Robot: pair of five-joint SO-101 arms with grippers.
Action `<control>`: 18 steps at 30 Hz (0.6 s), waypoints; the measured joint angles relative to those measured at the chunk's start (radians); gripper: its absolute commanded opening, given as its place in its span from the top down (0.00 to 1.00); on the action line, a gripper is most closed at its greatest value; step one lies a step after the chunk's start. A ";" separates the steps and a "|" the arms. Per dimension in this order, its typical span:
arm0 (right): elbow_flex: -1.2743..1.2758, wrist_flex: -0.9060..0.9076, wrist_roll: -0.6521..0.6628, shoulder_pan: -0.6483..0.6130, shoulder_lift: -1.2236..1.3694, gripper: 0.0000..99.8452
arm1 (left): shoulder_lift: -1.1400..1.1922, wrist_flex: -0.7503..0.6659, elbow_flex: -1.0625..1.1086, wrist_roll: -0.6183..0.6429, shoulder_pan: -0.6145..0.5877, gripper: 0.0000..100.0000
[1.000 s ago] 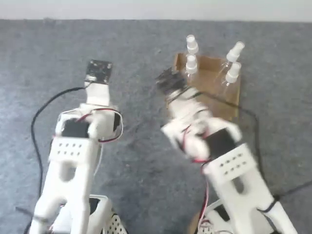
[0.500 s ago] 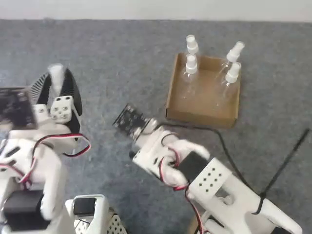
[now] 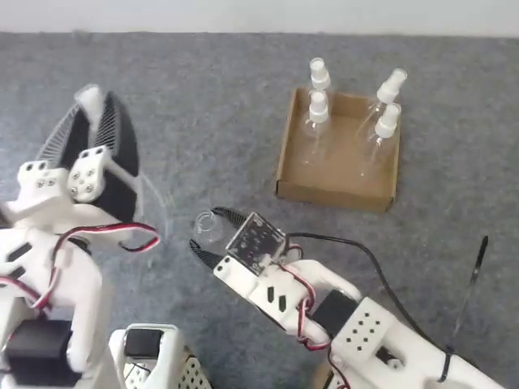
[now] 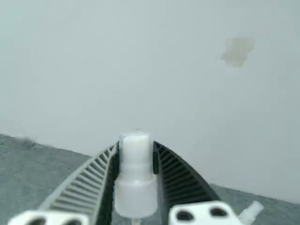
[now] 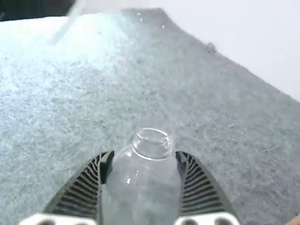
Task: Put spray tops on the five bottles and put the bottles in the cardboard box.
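High view: right gripper (image 3: 208, 235) clenched around the one uncapped bottle (image 3: 210, 226), neck open; left gripper (image 3: 93, 109) raised, pinching a spray top (image 3: 89, 99); farther back, four capped bottles (image 3: 318, 109) already in the cardboard box (image 3: 332, 193). Left to do: cap number five, box it
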 measured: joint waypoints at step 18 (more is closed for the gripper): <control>0.063 -0.014 -0.009 -0.003 -0.068 0.99 | 0.031 -0.387 0.345 -0.041 0.153 0.99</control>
